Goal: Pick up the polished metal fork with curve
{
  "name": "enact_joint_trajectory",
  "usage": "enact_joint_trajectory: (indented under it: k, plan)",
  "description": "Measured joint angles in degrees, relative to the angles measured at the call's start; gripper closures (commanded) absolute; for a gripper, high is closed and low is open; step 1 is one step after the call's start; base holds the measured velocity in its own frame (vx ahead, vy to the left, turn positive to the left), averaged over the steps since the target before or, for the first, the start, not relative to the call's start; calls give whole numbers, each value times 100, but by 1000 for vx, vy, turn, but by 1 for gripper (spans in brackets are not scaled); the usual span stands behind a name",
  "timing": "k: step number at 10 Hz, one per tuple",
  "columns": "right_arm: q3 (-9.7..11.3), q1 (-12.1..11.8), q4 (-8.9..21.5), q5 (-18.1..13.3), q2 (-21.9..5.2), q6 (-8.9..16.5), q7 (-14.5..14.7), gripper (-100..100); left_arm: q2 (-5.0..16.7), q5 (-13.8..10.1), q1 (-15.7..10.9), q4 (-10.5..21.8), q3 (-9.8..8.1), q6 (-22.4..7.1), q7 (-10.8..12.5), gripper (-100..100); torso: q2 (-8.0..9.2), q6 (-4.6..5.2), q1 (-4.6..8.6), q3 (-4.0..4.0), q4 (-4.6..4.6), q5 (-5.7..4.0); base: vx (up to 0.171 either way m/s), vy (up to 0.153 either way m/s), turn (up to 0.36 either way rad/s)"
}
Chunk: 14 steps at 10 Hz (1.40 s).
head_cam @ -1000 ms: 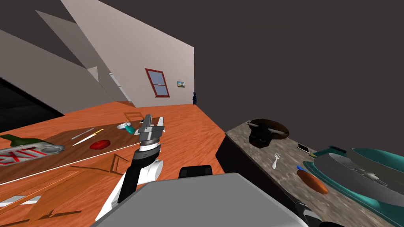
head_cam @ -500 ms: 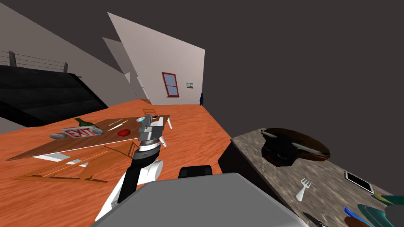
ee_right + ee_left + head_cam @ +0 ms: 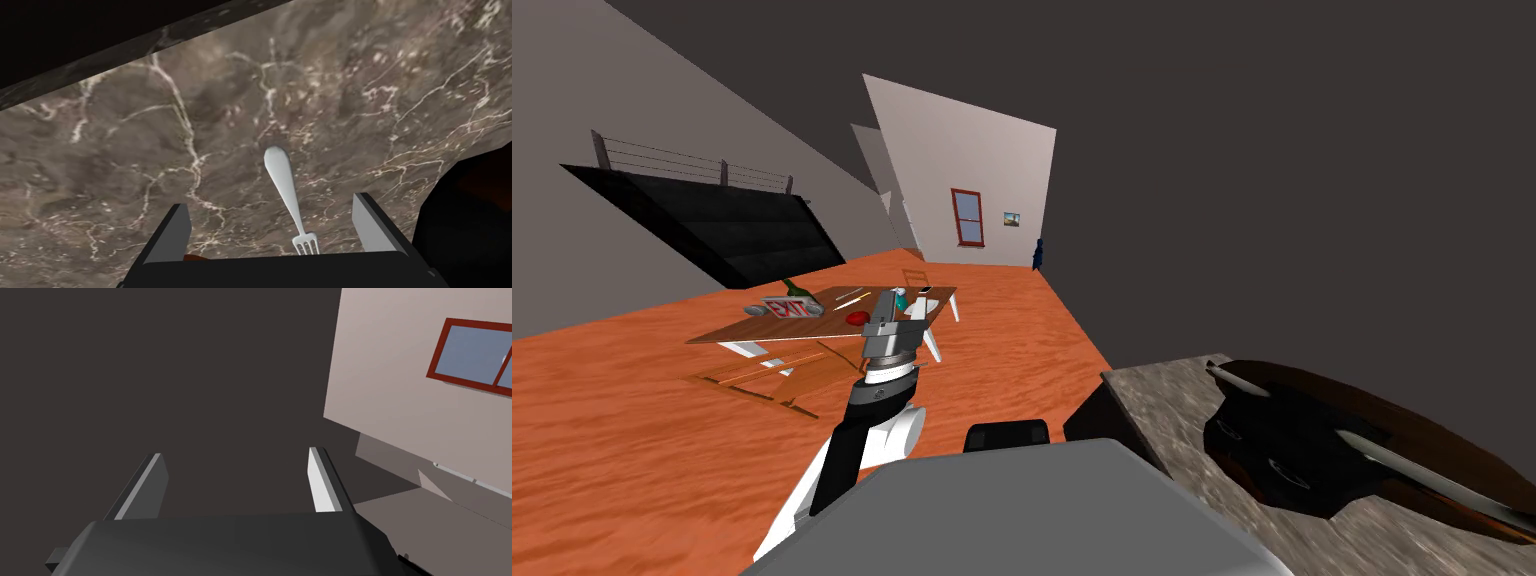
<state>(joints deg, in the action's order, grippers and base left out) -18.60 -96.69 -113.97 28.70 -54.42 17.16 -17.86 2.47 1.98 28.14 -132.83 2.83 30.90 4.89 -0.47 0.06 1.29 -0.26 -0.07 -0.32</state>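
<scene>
In the head view, the left gripper point(image 3: 895, 312) is standing raised on its dark forearm ahead of the chest. I judge it is being kept out of the way so that the other arm has the work to itself. A brown-grey, white-veined stone countertop point(image 3: 1167, 420) is lying at the robot's right, and a wide, dark brown, bowl-like vessel point(image 3: 1302, 445) with pale grey bar handles is sitting on it.

In the left wrist view, that arm's two blades are standing wide apart with nothing between them.

In the right wrist view, the right gripper point(image 3: 271, 204) is hovering over the same veined stone, its blades spread wide and holding nothing. The pale, smooth metal fork point(image 3: 279, 167) with its gently curved handle is lying flat on the stone between the blades, touching neither. Its tines are pointing toward the gripper's dark body and its rounded handle end is pointing away. The spread looks like a deliberate straddle, lining the blades up across the slim handle. The dark vessel is sitting just beside one blade, so the descent is probably going to need care on that side
</scene>
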Motion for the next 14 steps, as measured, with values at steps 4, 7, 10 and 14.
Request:
enact_joint_trajectory:
  k: [4, 7, 10, 14]
  plan:
    - [248, -45, 49, -45, -279, 389, 68, -100, -1, 0, 0, 0, 0, 0, 0, 0, 12, 6, -23, 8, 4, 3, 15, -240, 126]
    - [298, -24, 36, -53, -358, 524, 77, -100, -2, 0, 1, 0, 2, 0, 0, 0, 9, 9, -100, 6, 3, 22, 10, -41, 21]
    - [540, 336, 346, -152, -196, 473, 179, -100, -3, 0, 0, 0, 2, 0, 0, 0, 17, 10, -114, 11, 5, 26, -5, -7, 17]
    - [610, 424, 449, -176, -150, 429, 220, 100, -3, 0, 0, 0, 2, 0, 0, 0, 14, 6, -106, 11, 9, 14, 0, 0, 0]
